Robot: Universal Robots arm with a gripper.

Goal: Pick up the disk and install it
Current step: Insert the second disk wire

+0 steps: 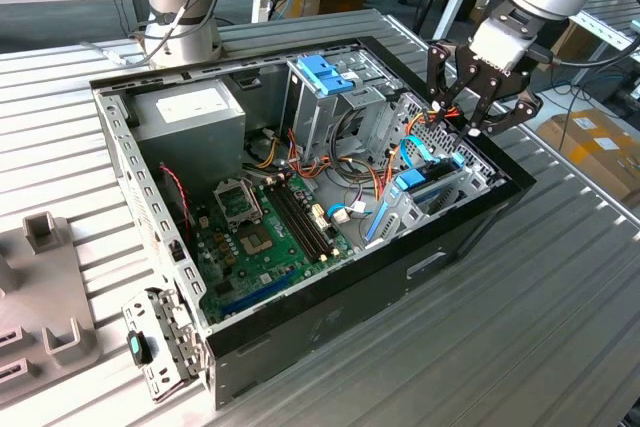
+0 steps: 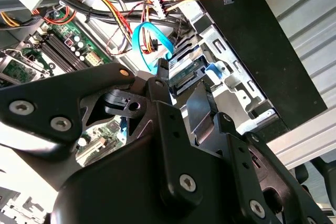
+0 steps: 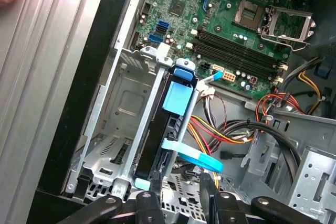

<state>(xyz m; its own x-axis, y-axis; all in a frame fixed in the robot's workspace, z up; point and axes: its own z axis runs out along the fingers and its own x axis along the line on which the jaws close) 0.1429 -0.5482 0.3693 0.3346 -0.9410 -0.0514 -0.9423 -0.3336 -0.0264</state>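
Disk (image 3: 157,145) seated edge-on in case bay (image 3: 113,103); gripper (image 1: 478,97) above it, fingers (image 1: 437,72) spread, holding nothing; install appears done.

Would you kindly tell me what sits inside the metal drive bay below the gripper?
The black disk in its light-blue carrier rail stands on edge in the grey metal drive bay; a light-blue flat cable crosses it. Its label side is hidden.
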